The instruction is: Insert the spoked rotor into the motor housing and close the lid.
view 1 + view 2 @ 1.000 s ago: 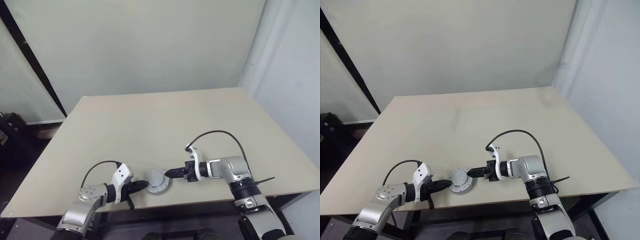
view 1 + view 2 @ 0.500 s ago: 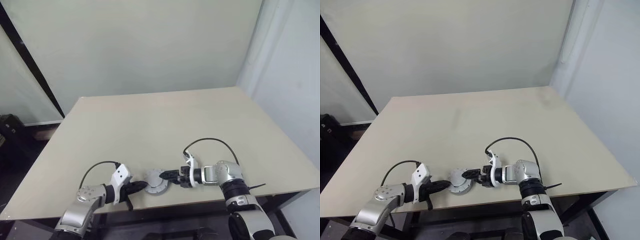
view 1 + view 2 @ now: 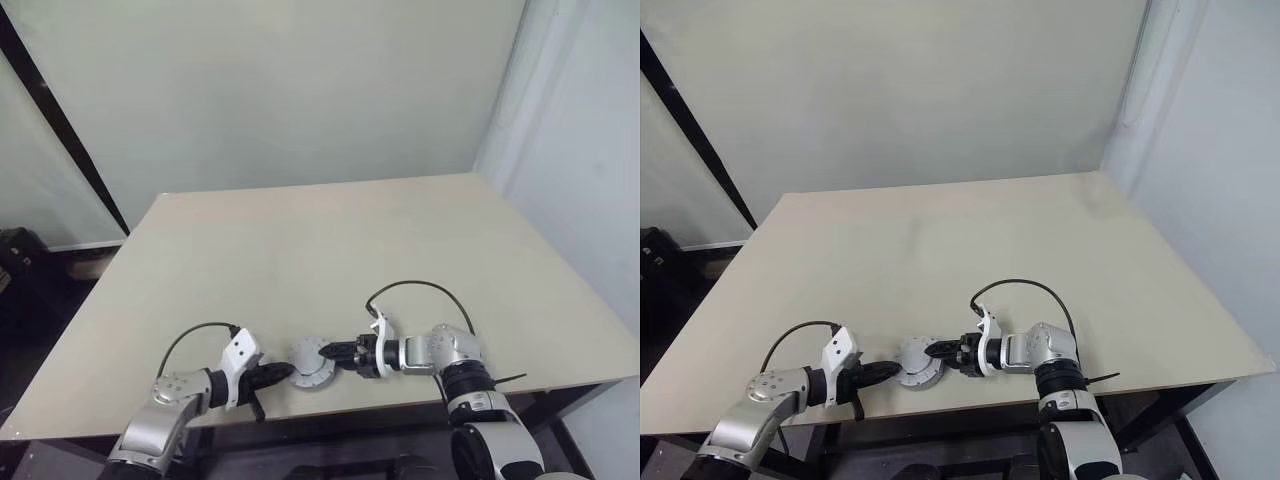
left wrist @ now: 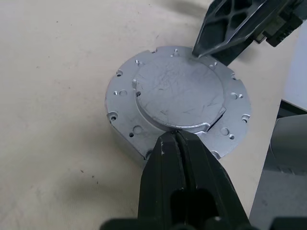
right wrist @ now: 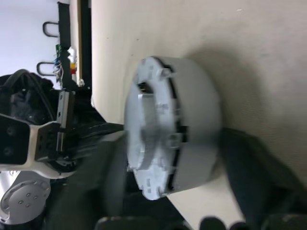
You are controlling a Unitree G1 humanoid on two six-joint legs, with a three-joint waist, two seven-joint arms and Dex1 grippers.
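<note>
The motor housing [image 5: 199, 124] sits near the table's front edge with the lid [image 4: 180, 93] lying on it, plain grey face up. The spoked rotor is hidden. From the left, my left gripper [image 3: 285, 371] reaches in, shut and empty, its tip [image 4: 173, 136] touching the rim of the lid's raised centre. My right gripper [image 3: 330, 352] comes from the right and is closed around the housing's near edge. One of its fingers [image 4: 230, 24] rests on the lid's flange, and the other finger [image 5: 254, 182] lies against the housing's base.
The table's front edge [image 3: 400, 405] runs just behind the housing on my side. Beige tabletop [image 3: 330, 250] stretches away towards the far wall. A black cable [image 3: 420, 285] loops above my right wrist, and another cable [image 3: 195, 330] arcs over the left.
My right gripper has rolled, slid slightly left onto the housing's edge, and its fingers have narrowed around it. The left gripper and the housing have stayed put.
</note>
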